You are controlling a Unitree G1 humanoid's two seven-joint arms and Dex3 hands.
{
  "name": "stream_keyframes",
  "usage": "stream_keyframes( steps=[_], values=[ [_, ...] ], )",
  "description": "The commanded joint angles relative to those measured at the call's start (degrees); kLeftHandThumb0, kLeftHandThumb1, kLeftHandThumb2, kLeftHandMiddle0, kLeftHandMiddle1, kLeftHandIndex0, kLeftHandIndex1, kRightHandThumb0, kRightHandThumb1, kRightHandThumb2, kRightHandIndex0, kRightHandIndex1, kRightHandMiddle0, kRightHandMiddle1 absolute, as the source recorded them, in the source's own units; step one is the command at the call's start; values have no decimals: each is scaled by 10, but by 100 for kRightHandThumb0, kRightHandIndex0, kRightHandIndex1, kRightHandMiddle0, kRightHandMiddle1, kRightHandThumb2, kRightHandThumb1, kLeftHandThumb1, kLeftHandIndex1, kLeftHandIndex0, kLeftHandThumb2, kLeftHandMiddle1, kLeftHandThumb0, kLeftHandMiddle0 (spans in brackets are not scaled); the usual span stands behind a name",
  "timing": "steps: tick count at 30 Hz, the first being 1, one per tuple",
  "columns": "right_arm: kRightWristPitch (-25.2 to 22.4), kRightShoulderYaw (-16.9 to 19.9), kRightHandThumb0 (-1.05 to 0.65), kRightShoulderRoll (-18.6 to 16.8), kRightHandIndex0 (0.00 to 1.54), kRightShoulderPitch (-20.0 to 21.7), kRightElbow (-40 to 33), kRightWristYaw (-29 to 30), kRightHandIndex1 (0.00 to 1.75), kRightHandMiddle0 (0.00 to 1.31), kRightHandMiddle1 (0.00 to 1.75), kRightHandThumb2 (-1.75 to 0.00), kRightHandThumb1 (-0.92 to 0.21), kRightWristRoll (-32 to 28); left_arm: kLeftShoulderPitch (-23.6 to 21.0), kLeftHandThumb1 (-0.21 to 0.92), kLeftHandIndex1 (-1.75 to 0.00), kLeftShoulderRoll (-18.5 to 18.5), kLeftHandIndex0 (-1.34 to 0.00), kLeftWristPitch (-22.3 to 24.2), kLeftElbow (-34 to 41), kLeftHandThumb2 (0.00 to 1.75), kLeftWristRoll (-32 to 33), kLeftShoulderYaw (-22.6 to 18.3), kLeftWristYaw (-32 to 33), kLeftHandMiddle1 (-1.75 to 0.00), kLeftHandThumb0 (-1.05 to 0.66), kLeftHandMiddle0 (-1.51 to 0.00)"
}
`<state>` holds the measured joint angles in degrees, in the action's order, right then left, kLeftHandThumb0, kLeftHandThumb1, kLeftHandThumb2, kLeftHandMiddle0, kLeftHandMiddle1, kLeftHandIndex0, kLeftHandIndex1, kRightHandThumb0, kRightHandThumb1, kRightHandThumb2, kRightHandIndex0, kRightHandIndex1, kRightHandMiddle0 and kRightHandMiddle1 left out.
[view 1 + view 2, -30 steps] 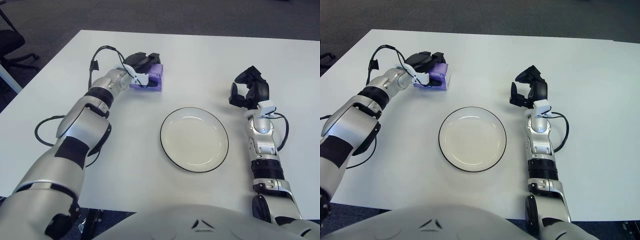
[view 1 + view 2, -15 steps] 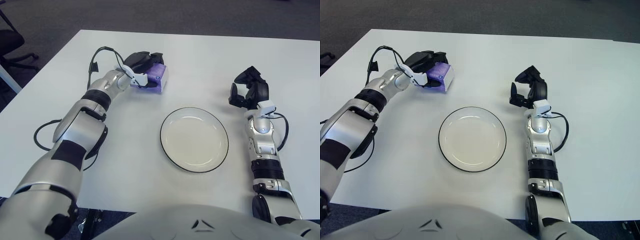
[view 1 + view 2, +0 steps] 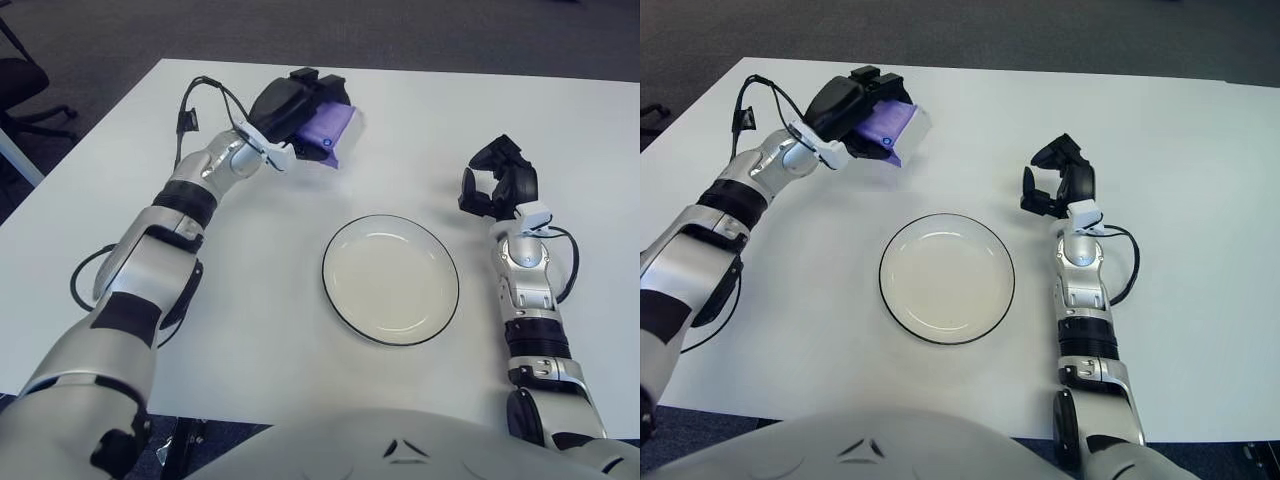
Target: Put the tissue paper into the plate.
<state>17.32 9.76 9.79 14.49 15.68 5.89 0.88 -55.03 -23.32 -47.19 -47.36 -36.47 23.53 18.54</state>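
Note:
A purple pack of tissue paper [image 3: 332, 130] is held above the table at the back left, tilted, with my left hand [image 3: 295, 105] shut on it from the top and left. The white plate [image 3: 390, 279] with a dark rim sits at the middle of the white table, nothing in it, below and to the right of the pack. My right hand [image 3: 497, 183] shows to the right of the plate, raised on its forearm, fingers loosely curled and holding nothing.
The white table [image 3: 250, 300] stretches wide around the plate. Dark carpet lies beyond its far edge, and a black office chair [image 3: 25, 85] stands off the left side. A black cable [image 3: 200, 95] loops along my left forearm.
My left hand has lifted the tissue pack off the table and carried it up and to the right, tilting it. The right hand has not moved.

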Motion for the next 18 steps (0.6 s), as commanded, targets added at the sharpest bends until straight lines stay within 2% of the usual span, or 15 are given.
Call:
stream_keyframes(
  steps=[1,10,18],
  values=[
    [3,4,-47,-31,123,-111,81,-2,175,58,175,-126,-36,-10,43,20,-175,0,-109,-34,85,143,2,-21,25,-175,-8,-130],
    [-2,0,-47,-29,121,-109,81,-2,175,58,175,-127,-36,-8,88,26,-175,13,-108,-59,160,135,41,-39,-9,-175,-11,-133],
    [1,2,-47,-33,120,-107,84,-8,175,58,175,-126,-36,-17,132,29,-175,18,-103,-73,236,131,100,-40,-71,-175,-13,-129]
  ],
)
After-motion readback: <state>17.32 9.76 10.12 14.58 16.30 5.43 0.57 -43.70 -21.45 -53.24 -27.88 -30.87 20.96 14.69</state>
